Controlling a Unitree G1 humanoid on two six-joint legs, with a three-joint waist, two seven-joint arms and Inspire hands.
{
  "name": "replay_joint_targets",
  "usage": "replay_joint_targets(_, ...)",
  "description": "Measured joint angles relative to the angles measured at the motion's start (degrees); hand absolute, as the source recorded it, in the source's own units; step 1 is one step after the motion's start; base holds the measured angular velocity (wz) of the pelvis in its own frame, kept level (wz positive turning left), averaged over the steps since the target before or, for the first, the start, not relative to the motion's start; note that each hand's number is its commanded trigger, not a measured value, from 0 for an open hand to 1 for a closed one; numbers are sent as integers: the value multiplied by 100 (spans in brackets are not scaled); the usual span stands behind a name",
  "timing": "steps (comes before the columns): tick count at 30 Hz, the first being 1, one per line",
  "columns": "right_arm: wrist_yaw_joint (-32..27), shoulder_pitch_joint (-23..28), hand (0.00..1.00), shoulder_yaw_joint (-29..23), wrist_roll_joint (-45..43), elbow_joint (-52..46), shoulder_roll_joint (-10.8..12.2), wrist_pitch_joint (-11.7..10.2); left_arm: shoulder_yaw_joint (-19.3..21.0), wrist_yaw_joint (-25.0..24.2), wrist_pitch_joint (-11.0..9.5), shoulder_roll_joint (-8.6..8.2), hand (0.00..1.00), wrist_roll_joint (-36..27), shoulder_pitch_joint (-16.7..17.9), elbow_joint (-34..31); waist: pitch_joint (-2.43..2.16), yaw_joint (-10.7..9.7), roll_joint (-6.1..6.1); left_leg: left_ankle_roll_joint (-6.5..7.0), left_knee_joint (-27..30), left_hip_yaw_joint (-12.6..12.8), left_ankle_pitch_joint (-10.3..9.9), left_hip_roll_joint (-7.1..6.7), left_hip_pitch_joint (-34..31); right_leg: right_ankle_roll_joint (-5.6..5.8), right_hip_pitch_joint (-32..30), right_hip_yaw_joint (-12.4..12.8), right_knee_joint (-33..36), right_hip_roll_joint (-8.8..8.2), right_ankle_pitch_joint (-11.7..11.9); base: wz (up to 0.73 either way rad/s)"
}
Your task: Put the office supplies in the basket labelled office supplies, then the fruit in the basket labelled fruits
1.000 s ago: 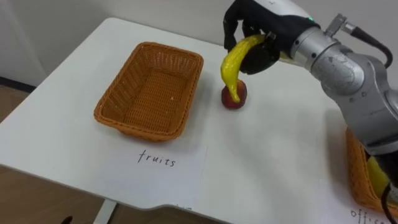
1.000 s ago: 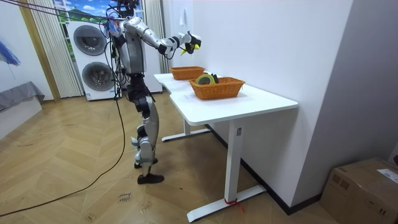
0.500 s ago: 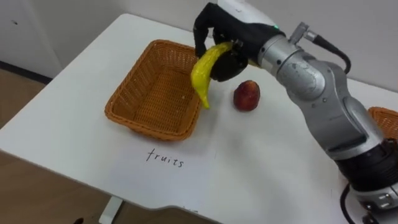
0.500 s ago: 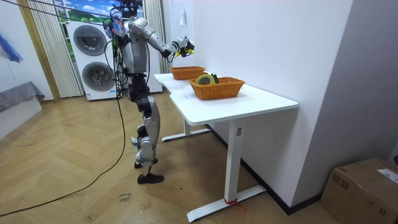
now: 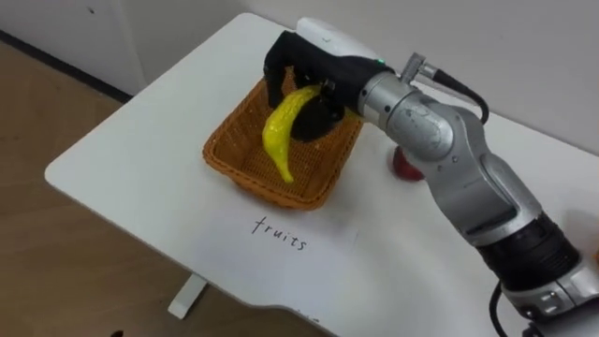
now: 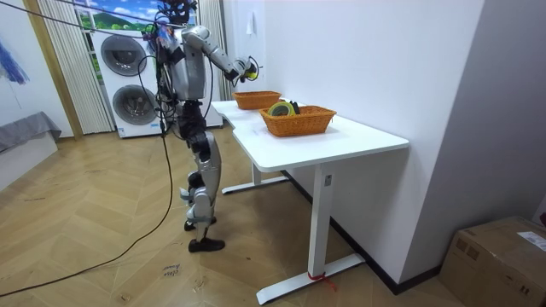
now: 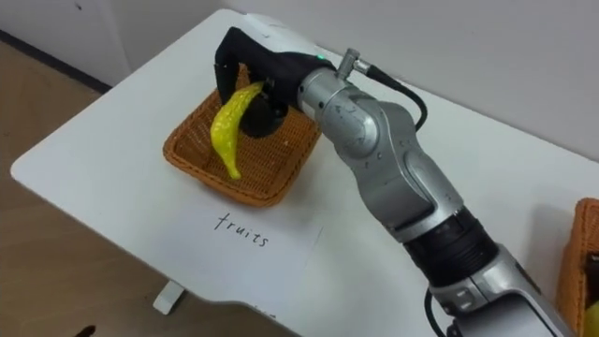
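Banana (image 5: 283, 133): 1 smooth yellow fruit, curved and tapering, held by its upper end in the right hand (image 5: 309, 70), with its narrow tip pointing down into the fruit basket (image 5: 253, 180). Whether the tip touches the weave cannot be told.

Right hand: matte black shell, with fingers curled over the top of the banana and the thumb beneath, clamping it. The metallic grey forearm reaches in from the right across the basket's far rim.

Fruit basket: rectangular, orange-brown woven wicker with sloped walls and a thick plaited rim. It stands near the table's left end.

Apple (image 5: 404, 168): red and rounded, it lies on the table just beyond the basket's right side, partly hidden behind the forearm.

Paper sheet (image 5: 281, 236): white, flat and handwritten, it lies just in front of the basket.

Table (image 5: 131, 164): matte white top with rounded corners.

Second basket (image 6: 299, 121): the same wicker, it stands well apart at the table's other end and holds a yellow-green round item.

In the room view the robot stands upright at the table's far end, beside 2 stacked washing machines (image 6: 128, 81).
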Motion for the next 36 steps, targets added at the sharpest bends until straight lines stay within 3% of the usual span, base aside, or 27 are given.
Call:
replay_joint_targets(15, -174, -122, 98, 245, -67, 638, 49, 4, 34, -30, 137, -2, 0, 7, 58, 7, -10, 181, -106, 0, -6, -30, 0, -12, 9, 4, 60, 14, -91, 4, -2, 0)
replay_joint_targets(18, -181, -122, 78, 246, -78, 661, 30, 4, 50, -31, 141, -2, 0, 7, 63, 7, -9, 176, -104, -1, -3, -30, 0, -9, 10, 4, 62, 17, -91, 9, -3, 0)
replay_joint_targets(19, -189, -122, 60, 246, -81, 661, 26, 4, 49, -31, 141, -3, 0, 7, 63, 7, -8, 174, -104, -1, -3, -29, 0, -9, 12, 4, 64, 17, -91, 10, -3, 0)
replay_joint_targets(20, -192, -122, 25, 246, -80, 661, 26, 4, 49, -31, 141, -3, 0, 6, 62, 7, -8, 171, -103, -1, -2, -29, 0, -10, 15, 4, 67, 18, -91, 9, -3, 0)
replay_joint_targets(21, -192, -122, 5, 246, -77, 661, 26, 4, 49, -31, 142, -3, 0, 6, 62, 7, -8, 169, -103, -1, 0, -29, 1, -12, 17, 4, 71, 19, -91, 8, -2, 0)
replay_joint_targets(22, -195, -122, 0, 246, -73, 661, 26, 4, 49, -31, 142, -2, 0, 6, 63, 7, -8, 169, -103, -1, 1, -30, 1, -14, 21, 4, 77, 19, -91, 7, -2, 0)
replay_joint_targets(36, -203, -122, 0, 246, -72, 661, 27, 4, 49, -56, 143, -2, 0, 6, 63, 7, -6, 170, -99, -1, 4, -37, 1, -15, 28, 4, 91, 19, -92, 6, -3, 0)
